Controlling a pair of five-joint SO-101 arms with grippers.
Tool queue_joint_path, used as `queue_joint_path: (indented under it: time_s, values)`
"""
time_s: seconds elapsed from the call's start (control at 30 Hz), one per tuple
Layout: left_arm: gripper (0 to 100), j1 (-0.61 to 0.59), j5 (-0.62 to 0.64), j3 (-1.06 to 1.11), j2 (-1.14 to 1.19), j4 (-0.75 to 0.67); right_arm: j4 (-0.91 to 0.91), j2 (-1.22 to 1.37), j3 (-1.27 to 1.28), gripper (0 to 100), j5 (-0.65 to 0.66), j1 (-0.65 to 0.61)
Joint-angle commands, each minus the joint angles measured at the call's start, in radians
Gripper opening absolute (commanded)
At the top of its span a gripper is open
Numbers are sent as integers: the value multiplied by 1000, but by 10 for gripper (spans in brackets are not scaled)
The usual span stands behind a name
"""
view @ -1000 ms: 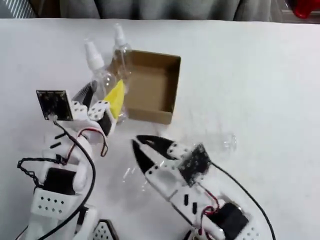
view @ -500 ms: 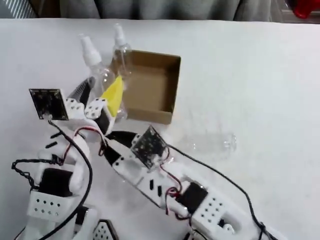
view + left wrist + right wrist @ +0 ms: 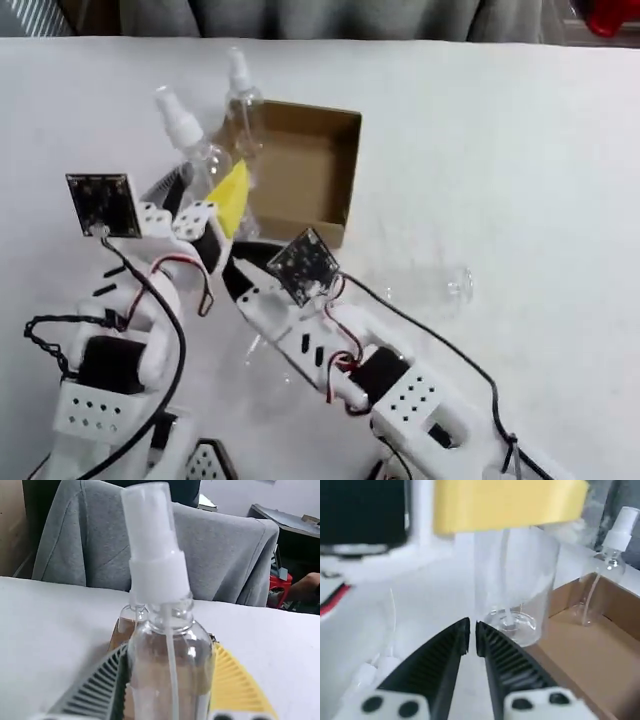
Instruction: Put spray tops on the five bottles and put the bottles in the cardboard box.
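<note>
**Two arms at the white surface (image 3: 500, 130).** My left end effector (image 3: 200, 190) is grasping a clear bottle (image 3: 200, 155) by its body, between one grey finger and one yellow finger. The bottle is standing upright and is carrying a white spray top (image 3: 172, 105), with the dip tube running down inside it. In the left wrist view, this same bottle (image 3: 167, 665) is sitting between the fingers of the end effector (image 3: 167, 690), and the spray top (image 3: 155, 545) is rising above them. The held bottle is positioned just beside the cardboard box (image 3: 305, 180), at the wall nearest my left arm. I cannot tell whether its base is touching anything.

My right end effector (image 3: 232, 270) is lying low between the left arm and the box. Its black fingers are clenched almost together on nothing (image 3: 472, 635) and are pointing at the base of the held bottle (image 3: 512, 595).

A second capped bottle (image 3: 243, 105) is standing upright inside the box, in a far corner (image 3: 600, 585). An uncapped clear bottle (image 3: 435, 282) is lying on its side on the surface, well apart from the box. A loose spray top (image 3: 370, 672) is lying on the surface near my right end effector.
</note>
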Motion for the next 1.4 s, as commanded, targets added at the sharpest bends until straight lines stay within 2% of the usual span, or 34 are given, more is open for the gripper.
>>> queue_joint_path:
  time_s: [0.0,0.17,0.33,0.57,0.7,0.87,1.0,1.13,1.37]
  values:
    - [20,-4,-2,-63,1,2,-53,4,-57,19,0,47]
    - [20,-10,-2,-58,2,2,16,-18,-55,19,0,45]
    - [20,-10,-2,12,8,-92,265,-151,-52,19,0,105]
    - [20,-38,-2,152,8,-341,638,-384,-48,19,2,446]
    - [20,-30,-2,193,8,-410,763,-410,-29,23,14,630]
    - [20,-30,-3,203,10,-436,757,-418,74,24,180,820]
    - [20,-30,-3,203,10,-436,696,-418,190,24,199,926]
    - [20,-30,-3,203,10,-436,625,-418,298,24,199,966]
    - [20,-28,-3,203,10,-436,545,-420,393,25,192,964]
